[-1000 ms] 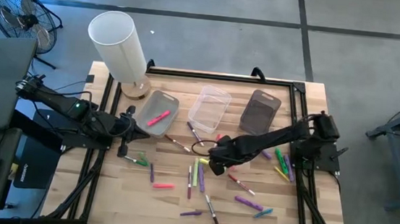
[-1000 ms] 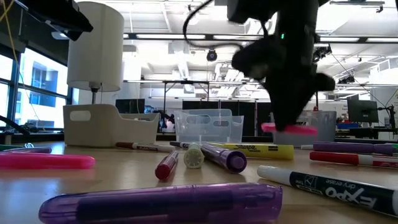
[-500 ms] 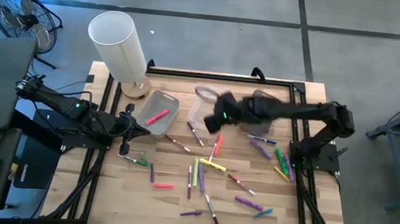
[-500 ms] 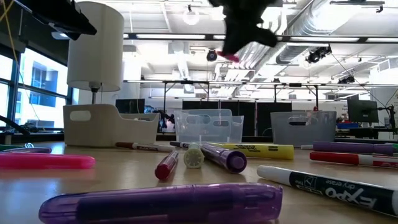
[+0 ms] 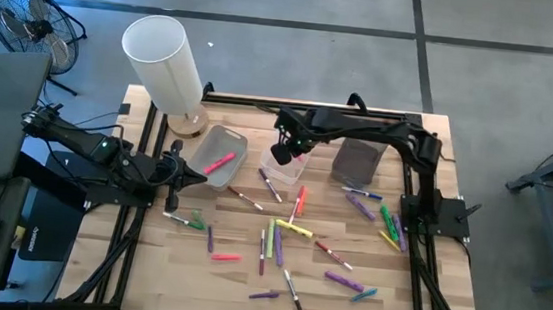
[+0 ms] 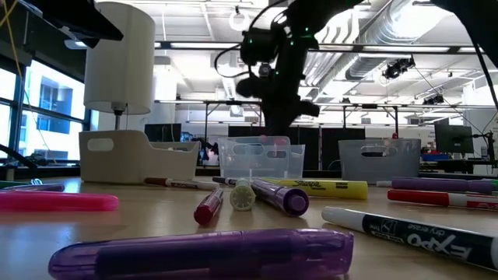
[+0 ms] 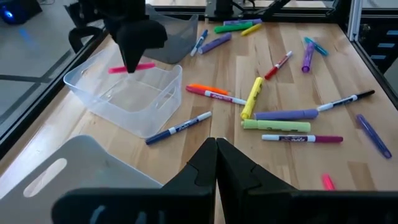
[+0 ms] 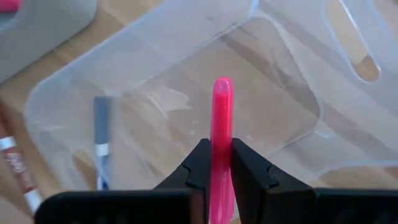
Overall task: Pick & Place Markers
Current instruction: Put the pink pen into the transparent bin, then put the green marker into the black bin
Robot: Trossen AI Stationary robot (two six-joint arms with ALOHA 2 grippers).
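My right gripper (image 5: 282, 153) hangs over the clear bin (image 5: 296, 137) at the table's far middle, shut on a pink marker (image 8: 222, 112). From the left wrist view the marker (image 7: 147, 65) shows level above the clear bin (image 7: 99, 106). Many more markers (image 5: 295, 229) lie flat on the wood across the middle and right. A pink one (image 5: 219, 160) lies inside the light grey bin (image 5: 230, 141). My left gripper (image 5: 176, 174) hovers shut and empty near the table's left edge, beside that bin. My right gripper pinches the pink marker's barrel (image 8: 222, 127) between its two fingers (image 8: 200, 163), about midway along it. The fingers come from above, pointing steeply down, and lie across the marker. The marker is level and lifted clear, above the clear bin's floor.
A dark grey bin (image 5: 359, 154) stands right of the clear one. A white lamp (image 5: 164, 65) stands at the far left corner. A black frame (image 5: 261, 103) runs along the table's far and side edges. Bare wood lies near the front left.
My right gripper has gone from the middle of the table toward the far edge and a little left, rising and then sinking over the clear bin. The pink marker went with it, lifted clear of the table.
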